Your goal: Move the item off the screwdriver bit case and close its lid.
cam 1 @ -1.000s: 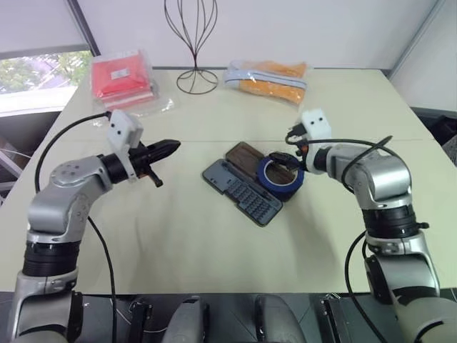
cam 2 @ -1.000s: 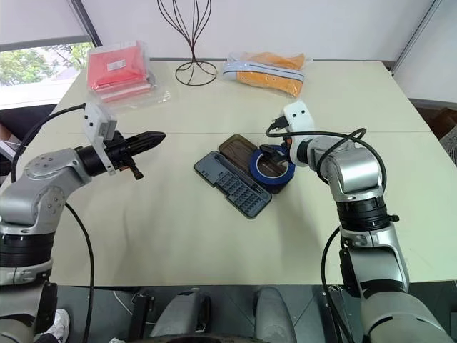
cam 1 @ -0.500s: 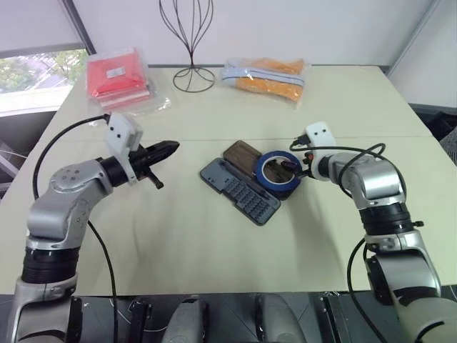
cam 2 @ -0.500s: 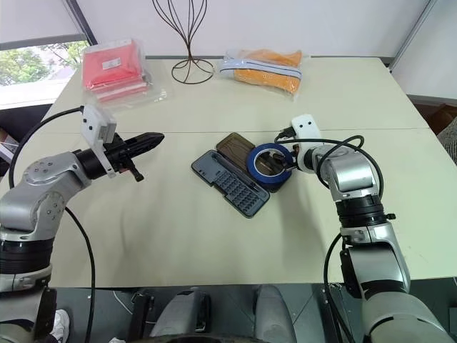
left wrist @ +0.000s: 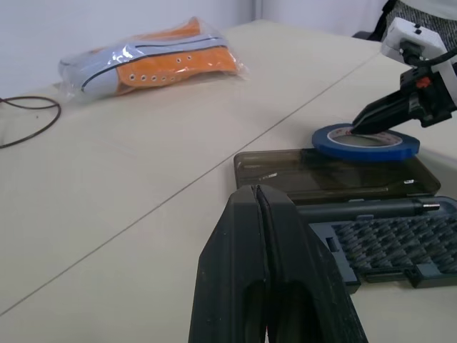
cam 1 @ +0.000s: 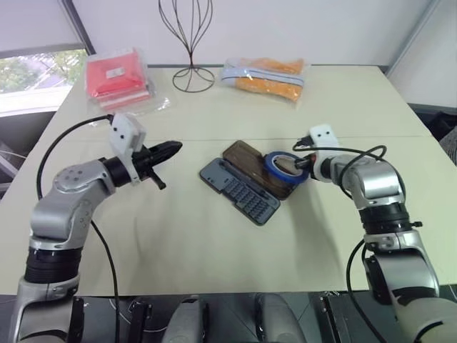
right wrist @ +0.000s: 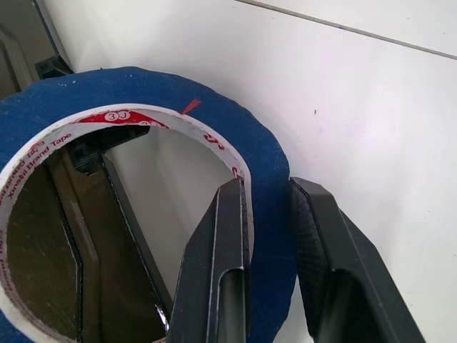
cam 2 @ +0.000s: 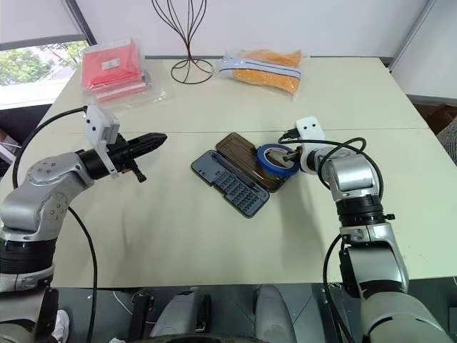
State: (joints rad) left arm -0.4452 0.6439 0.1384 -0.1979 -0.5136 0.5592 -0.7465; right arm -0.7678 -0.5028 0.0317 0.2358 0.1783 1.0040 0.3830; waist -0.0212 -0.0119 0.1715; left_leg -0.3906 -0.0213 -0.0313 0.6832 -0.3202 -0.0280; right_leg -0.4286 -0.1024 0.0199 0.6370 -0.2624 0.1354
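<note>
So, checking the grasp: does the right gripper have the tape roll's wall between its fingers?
Yes, the right gripper pinches the blue tape roll, one finger inside its ring.

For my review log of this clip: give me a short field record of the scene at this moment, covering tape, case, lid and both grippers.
tape: blue tape roll over the lid's end
case: screwdriver bit case, open on the table
lid: smoky-brown lid, flat
right gripper: right gripper pinching the roll's wall, one finger inside the ring
left gripper: left gripper shut, away from the case
</note>
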